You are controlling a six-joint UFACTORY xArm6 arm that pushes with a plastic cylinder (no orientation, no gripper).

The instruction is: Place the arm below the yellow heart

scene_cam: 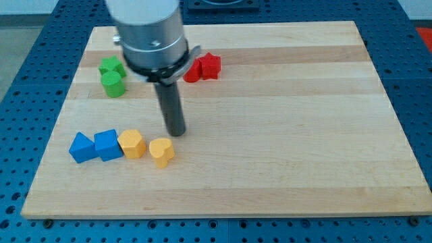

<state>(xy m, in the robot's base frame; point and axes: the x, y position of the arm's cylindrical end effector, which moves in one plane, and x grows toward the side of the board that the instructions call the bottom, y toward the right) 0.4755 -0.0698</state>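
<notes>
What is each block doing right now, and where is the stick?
my tip: on the board, just above the yellow heart, not touching it.
yellow heart: alone, near the yellow block's right.
yellow block: touching the blue cube.
blue cube: between the yellow block and blue triangle.
blue triangle: leftmost of the row.
green blocks: two, huddled together.
red blocks: two, touching, partly hidden by the arm.

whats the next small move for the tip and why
Probably slide my tip toward the view's right and then down around the yellow heart. The tip sits just above the heart, at its upper right, so going straight down would likely push it; the spot below the heart looks free.
</notes>
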